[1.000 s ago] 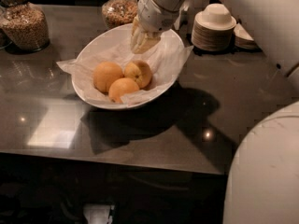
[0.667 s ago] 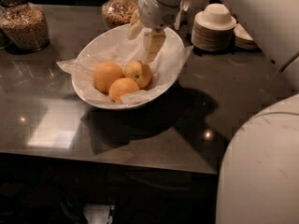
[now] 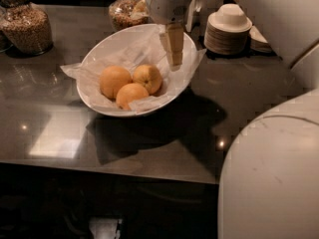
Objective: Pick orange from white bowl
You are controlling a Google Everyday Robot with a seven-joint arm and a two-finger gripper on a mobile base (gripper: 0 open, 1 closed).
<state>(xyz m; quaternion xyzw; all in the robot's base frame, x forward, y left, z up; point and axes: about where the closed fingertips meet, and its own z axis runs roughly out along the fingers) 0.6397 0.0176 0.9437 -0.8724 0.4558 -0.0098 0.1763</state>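
Gripper (image 3: 174,61) has slid right and a bit higher over the bowl (image 3: 119,113). Now it hangs just behind the orange (image 3: 147,77) and does not touch it. It holds nothing, and it is fully open. So I think the grab is not done yet. The bowl sits mid counter (image 3: 259,83), with a jar (image 3: 27,26) at the back left corner and plates (image 3: 227,31) at the back right. The room is dark.

The white bowl (image 3: 92,101) is sitting on the counter (image 3: 55,133), holding the orange (image 3: 147,77), with two fruits (image 3: 114,81) lying at its 8 o'clock. The gripper (image 3: 174,59) is hanging over the bowl at the orange's 1 o'clock. Stacked bowls (image 3: 228,30) are standing at the bowl's 2 o'clock.
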